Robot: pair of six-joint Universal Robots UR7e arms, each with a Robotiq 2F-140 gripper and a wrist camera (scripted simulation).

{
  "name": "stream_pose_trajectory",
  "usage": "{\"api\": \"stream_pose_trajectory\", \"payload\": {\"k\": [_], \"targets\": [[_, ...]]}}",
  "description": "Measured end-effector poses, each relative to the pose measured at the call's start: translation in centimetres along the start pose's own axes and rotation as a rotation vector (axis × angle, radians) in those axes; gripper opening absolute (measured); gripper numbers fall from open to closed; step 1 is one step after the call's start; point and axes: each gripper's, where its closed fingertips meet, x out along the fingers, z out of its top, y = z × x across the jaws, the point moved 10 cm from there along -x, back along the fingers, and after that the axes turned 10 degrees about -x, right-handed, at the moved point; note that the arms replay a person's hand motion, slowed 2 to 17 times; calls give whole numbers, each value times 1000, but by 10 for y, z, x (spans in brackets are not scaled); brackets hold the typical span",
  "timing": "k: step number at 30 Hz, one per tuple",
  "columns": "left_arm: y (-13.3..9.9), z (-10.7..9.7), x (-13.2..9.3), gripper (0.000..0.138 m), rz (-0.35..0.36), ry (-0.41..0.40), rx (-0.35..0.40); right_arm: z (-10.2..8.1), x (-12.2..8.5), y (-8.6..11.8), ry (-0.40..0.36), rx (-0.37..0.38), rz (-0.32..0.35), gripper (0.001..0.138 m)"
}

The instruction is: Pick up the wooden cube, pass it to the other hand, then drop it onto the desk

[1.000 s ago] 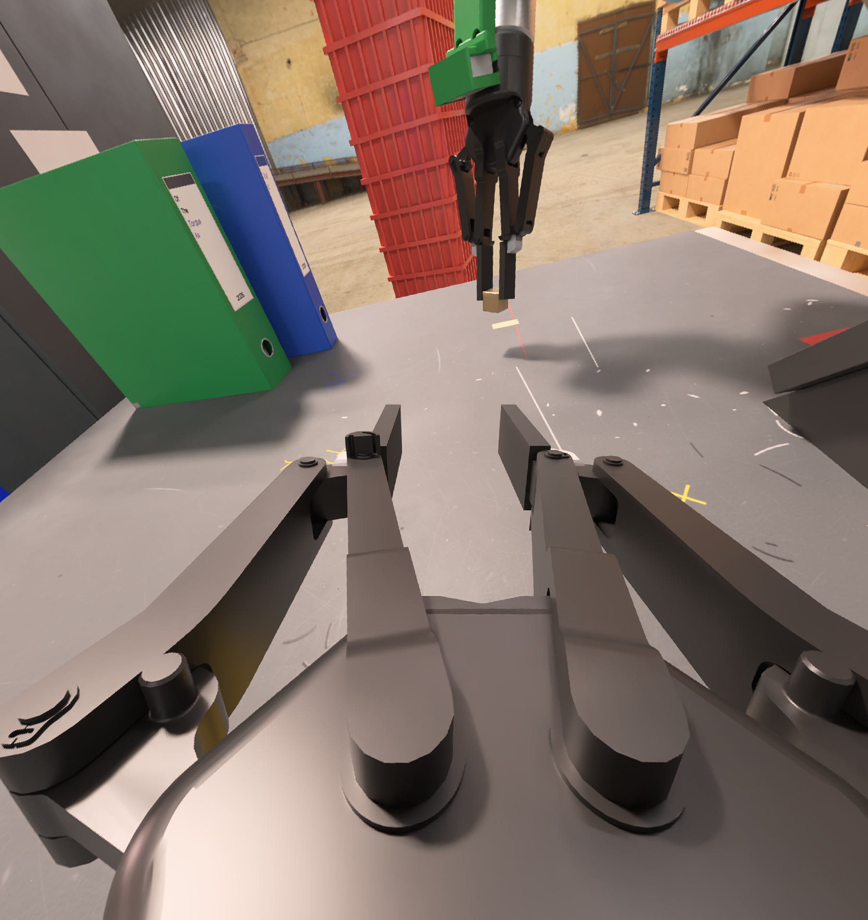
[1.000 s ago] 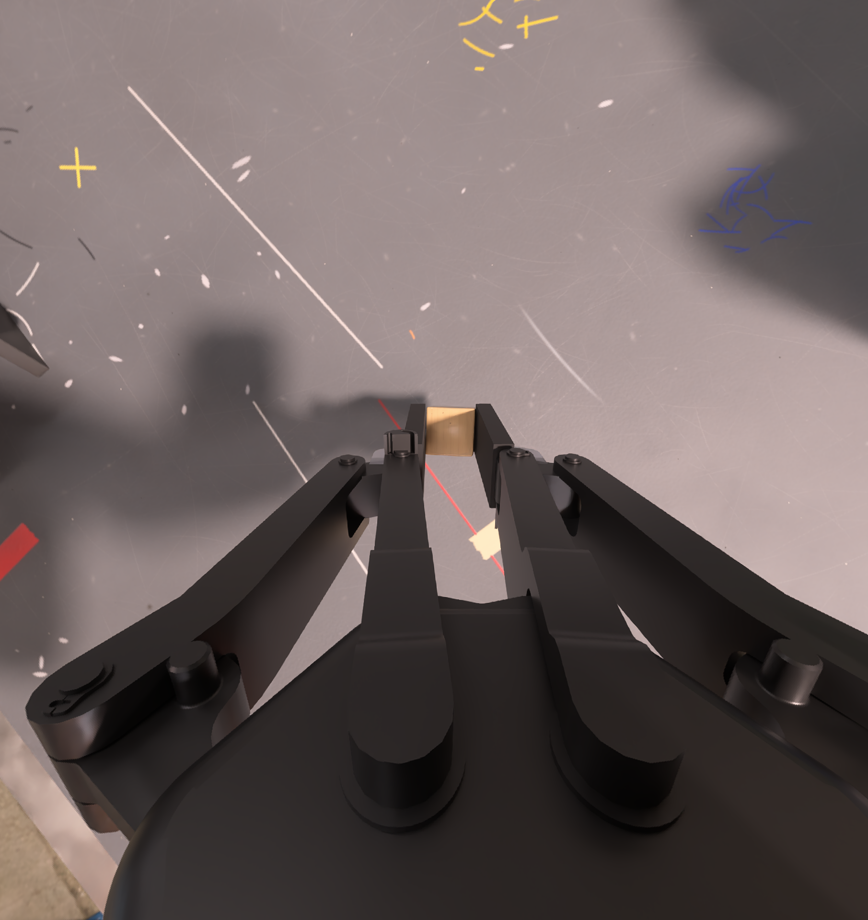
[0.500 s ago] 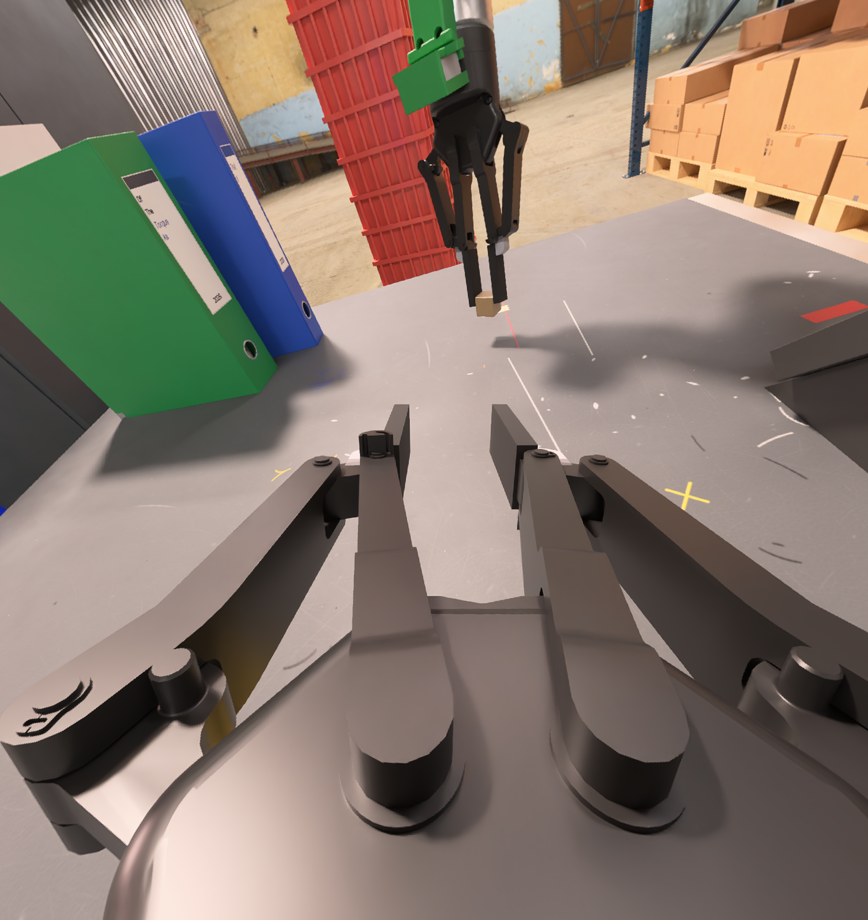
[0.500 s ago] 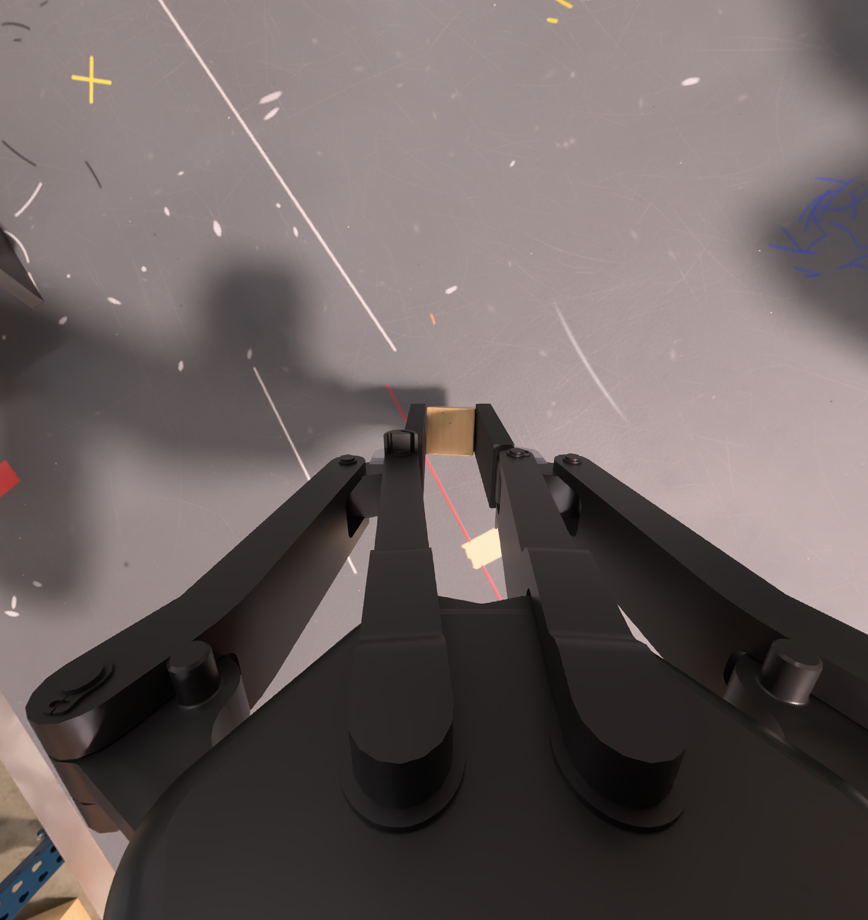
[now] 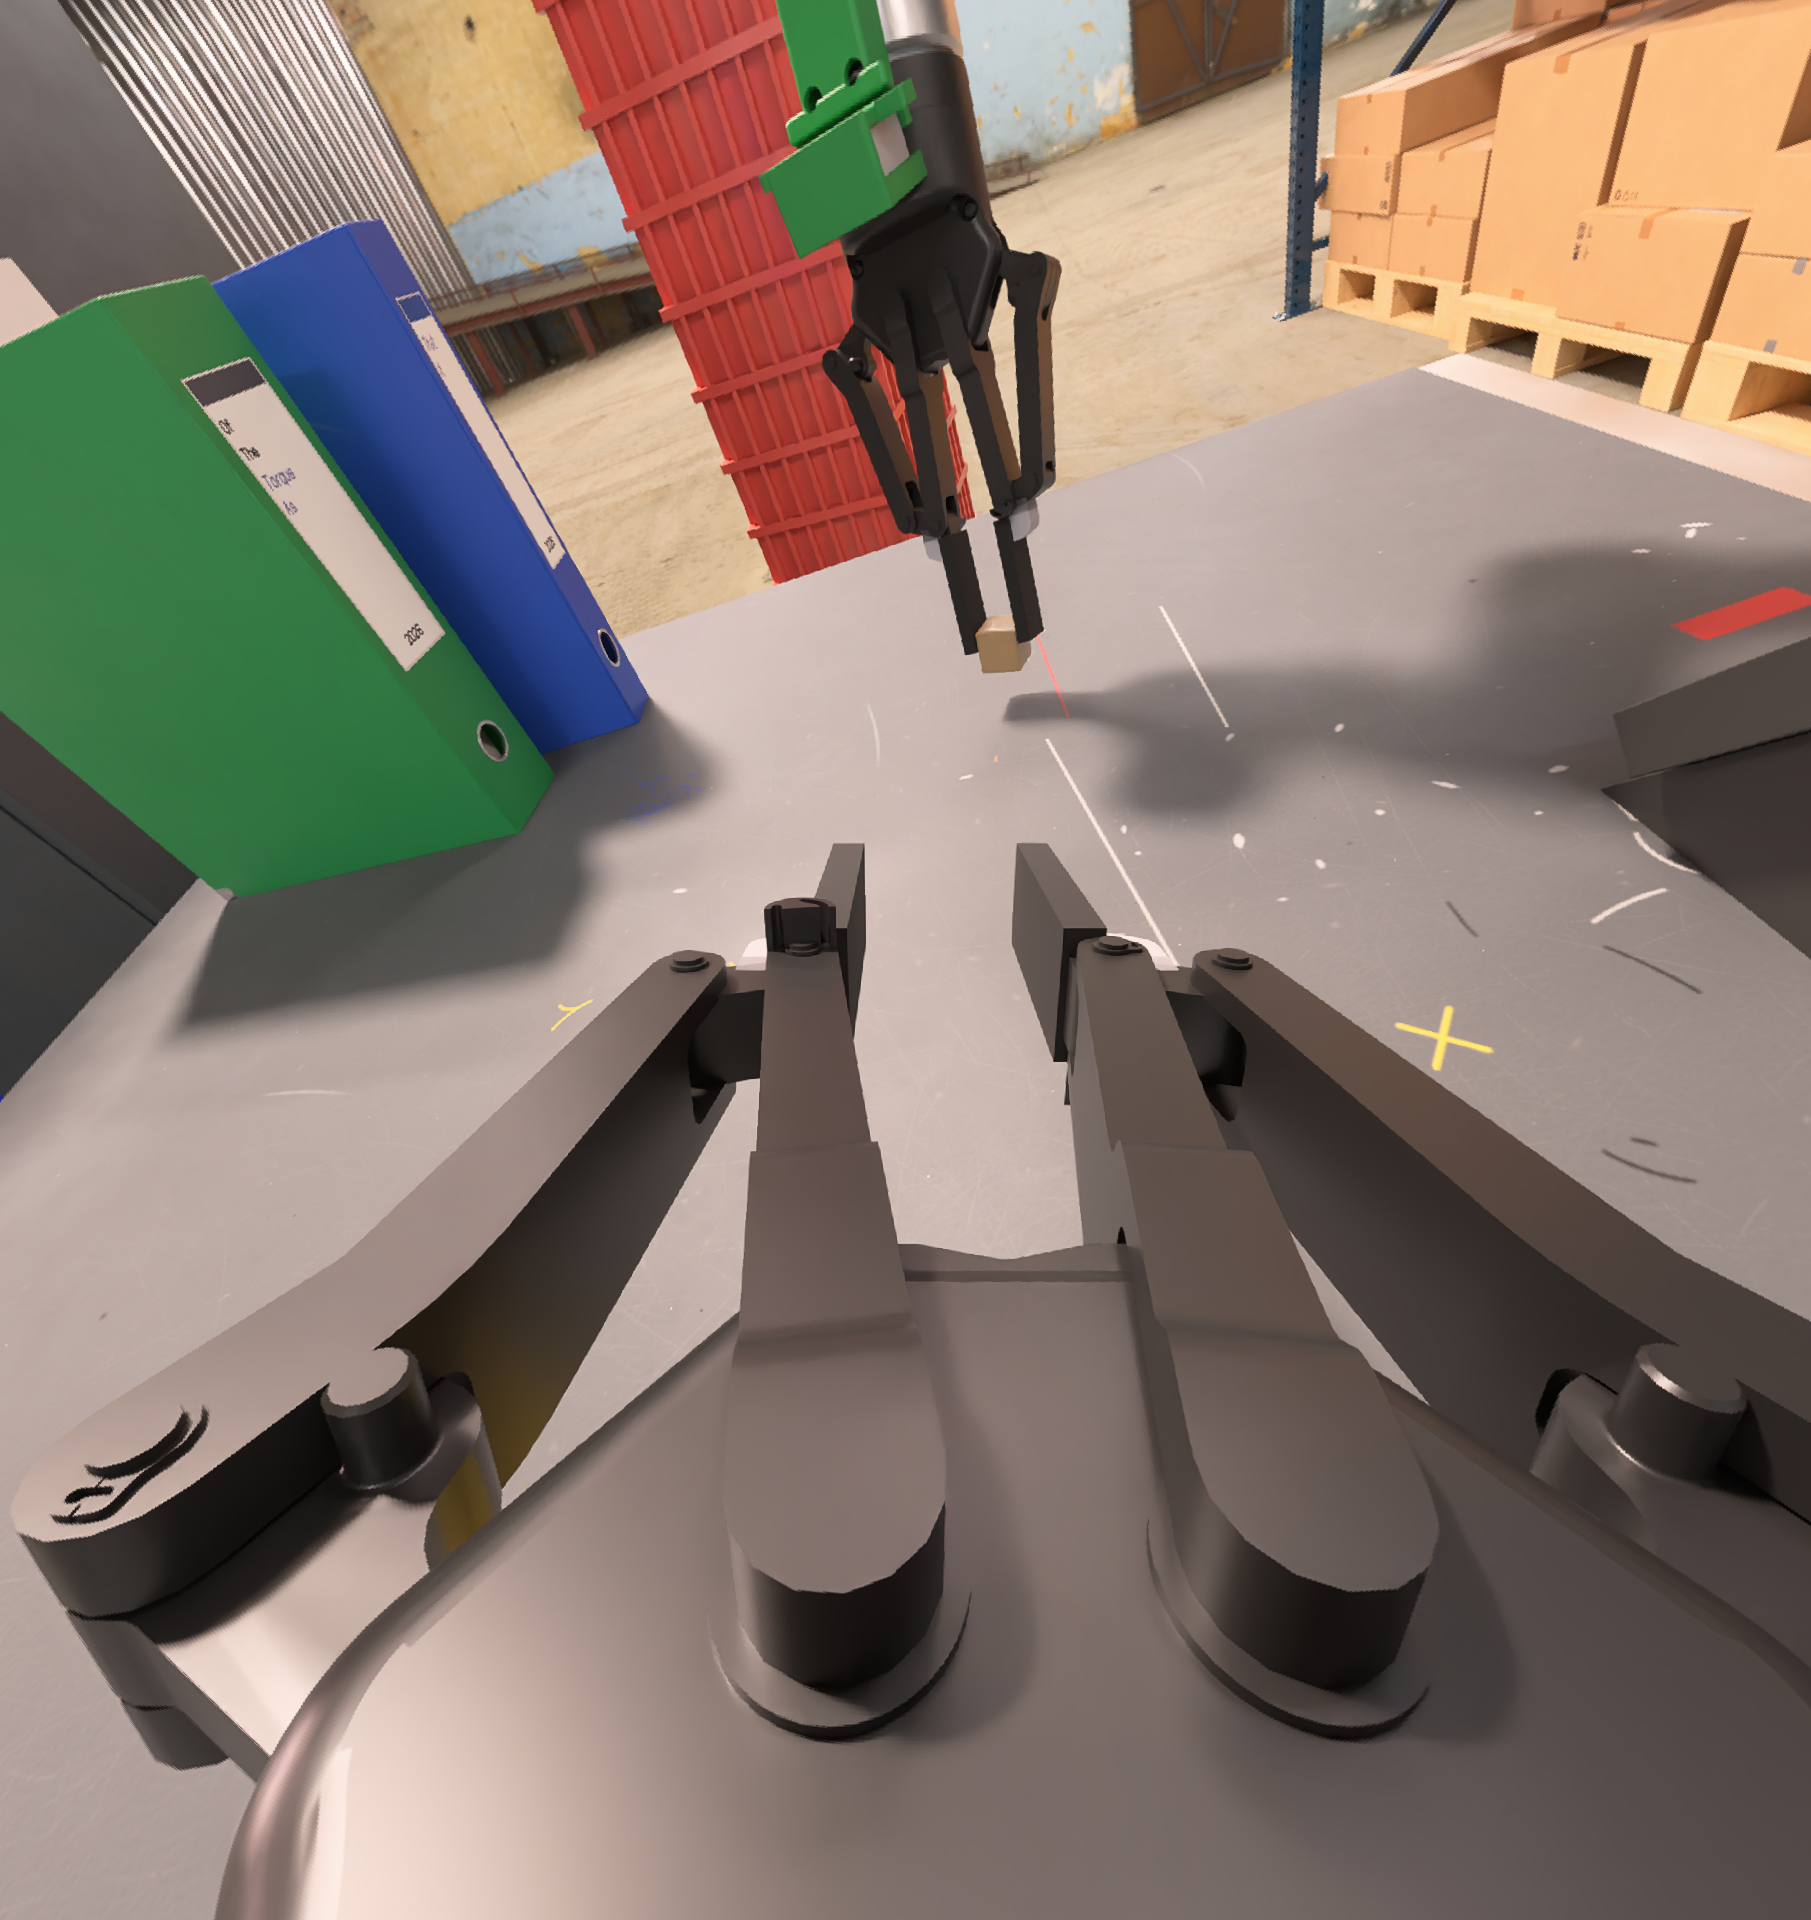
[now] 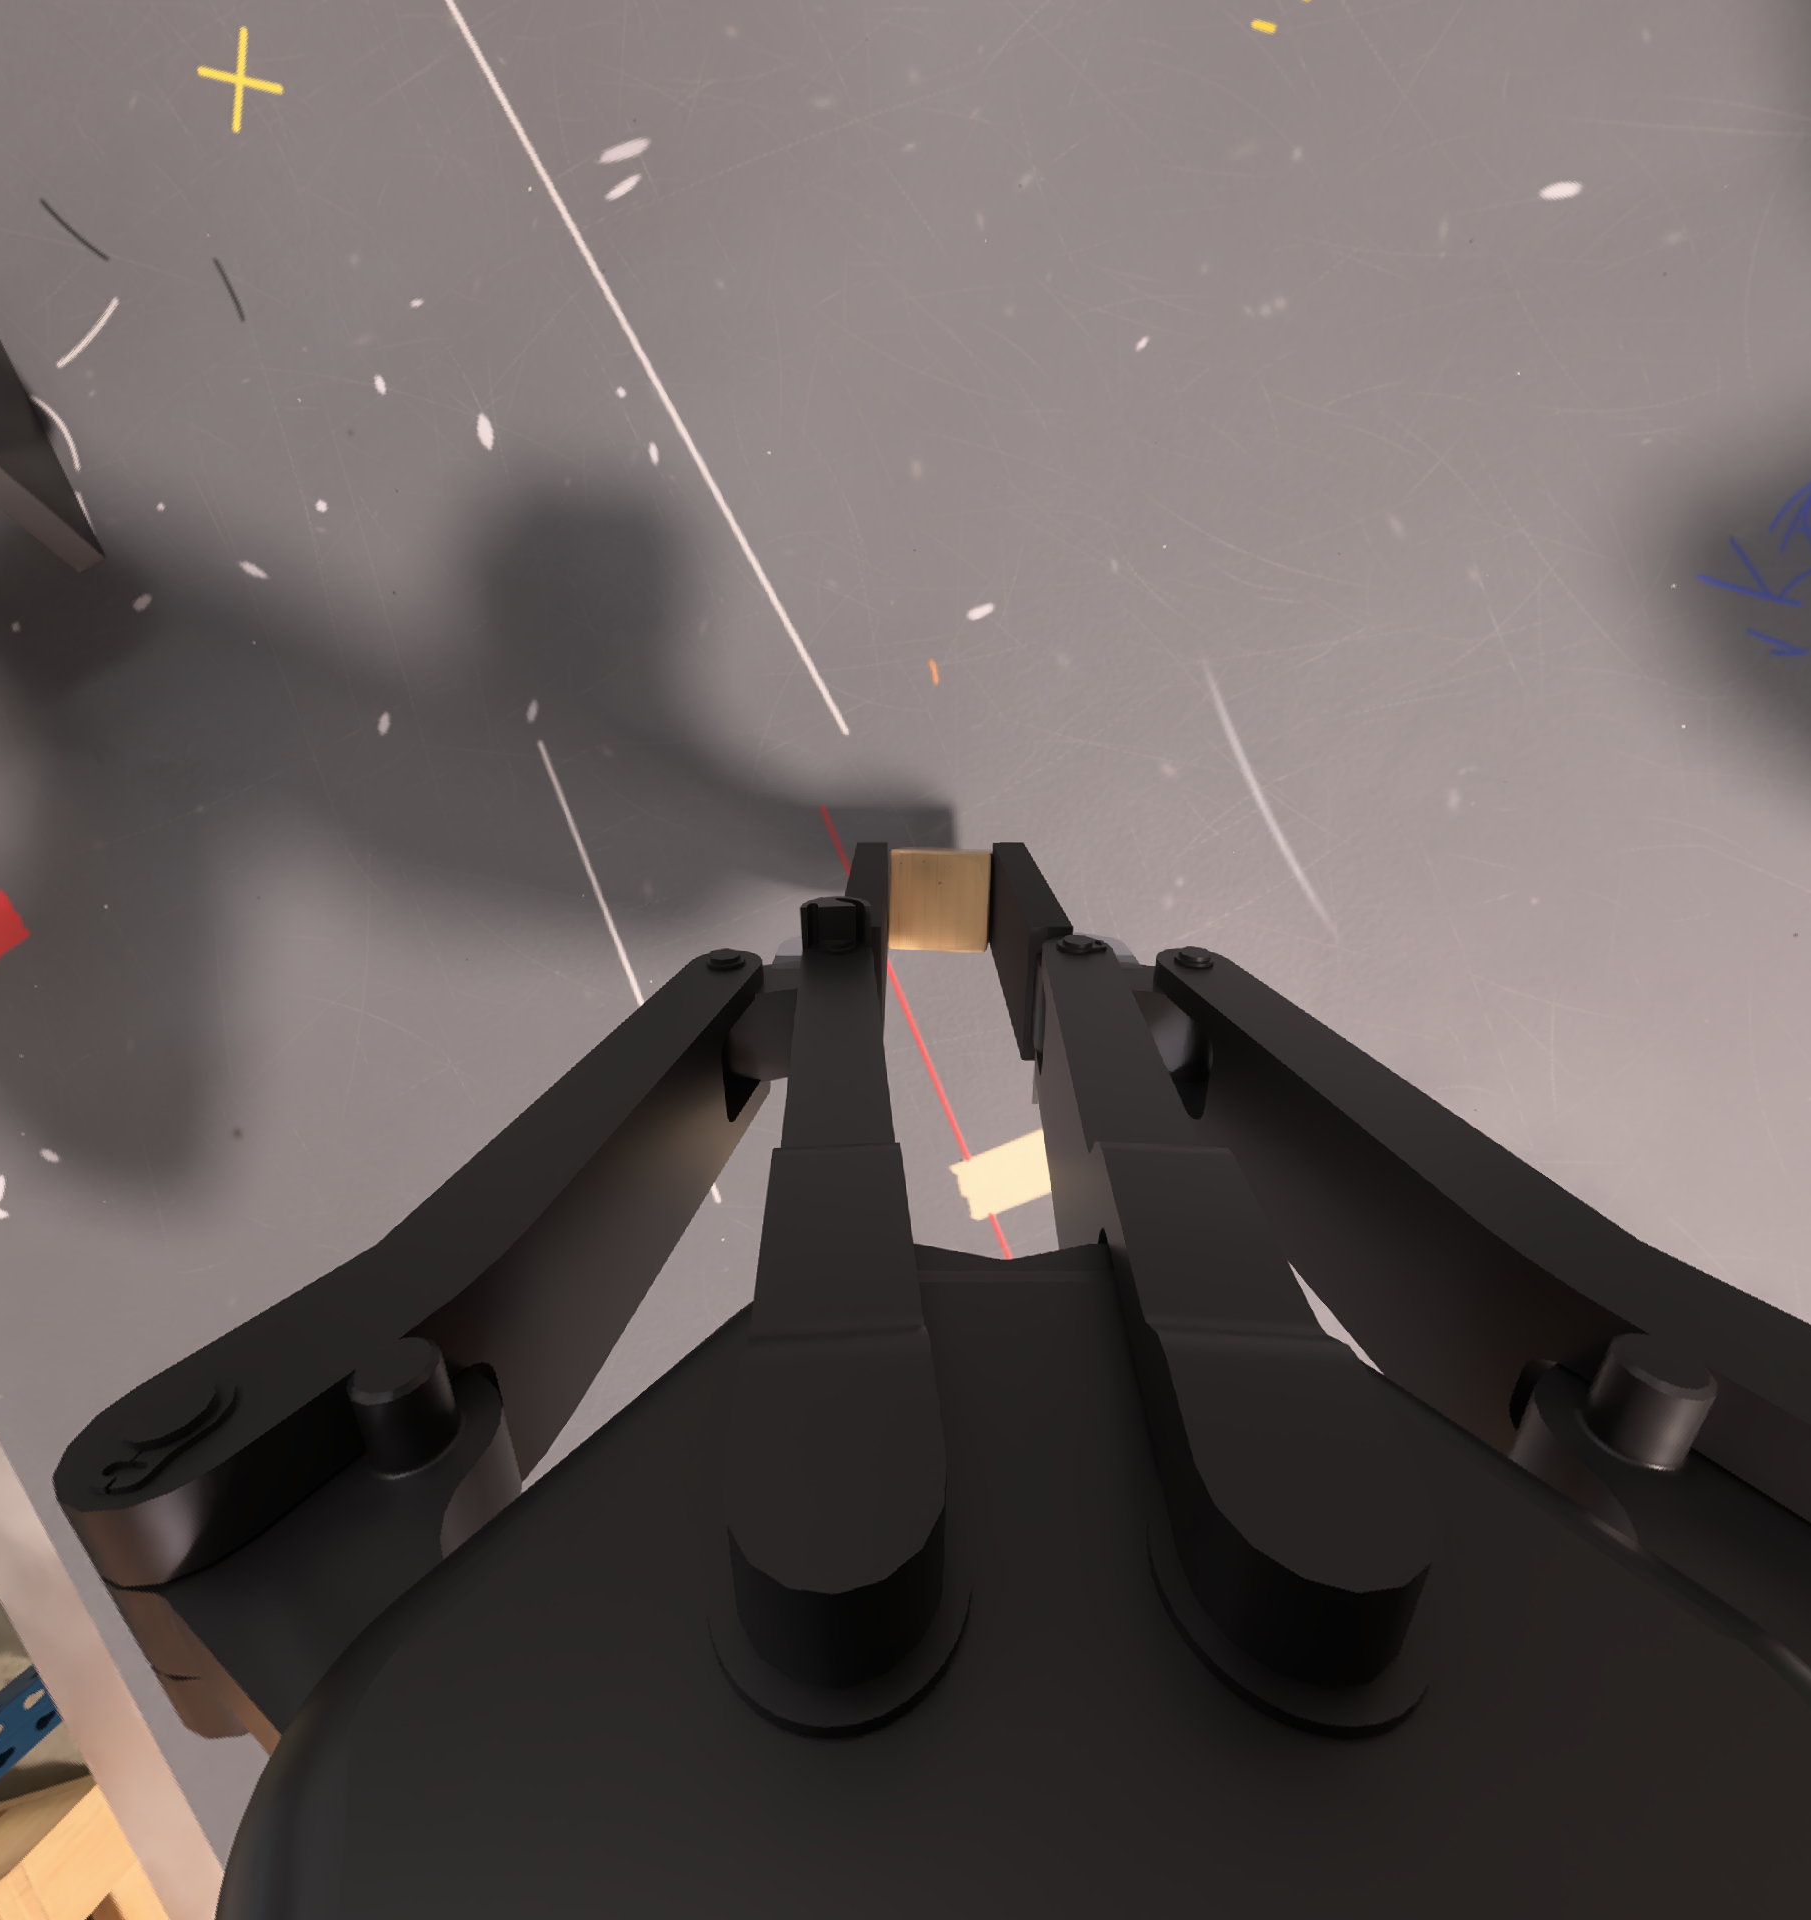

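Observation:
My right gripper (image 6: 939, 894) is shut on the small wooden cube (image 6: 937, 900) and holds it in the air above the grey desk (image 6: 1192, 416). In the left wrist view the same gripper (image 5: 996, 623) hangs fingers down at the far middle, with the cube (image 5: 1003, 646) between its tips, clear of the desk (image 5: 880, 790). My left gripper (image 5: 939, 904) is open and empty, low over the desk, with the cube well ahead of it and higher.
A green binder (image 5: 205, 592) and a blue binder (image 5: 444, 457) lean at the desk's left. A dark grey slab (image 5: 1753, 727) lies at the right. A pale tape strip (image 6: 1003, 1184) lies under the right gripper. Red crates (image 5: 735, 260) and cardboard boxes (image 5: 1628, 187) stand beyond the desk.
My right gripper has come down a little with the cube, and the desk looks closer below it. The left gripper has tilted and shifted a little and stays open.

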Motion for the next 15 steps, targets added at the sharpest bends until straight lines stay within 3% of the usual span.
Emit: {"api": "stream_pose_trajectory", "payload": {"k": [15], "targets": [[1,3,11,38,-16,22,8,5,9,-4,-15,-53,31,27]]}}
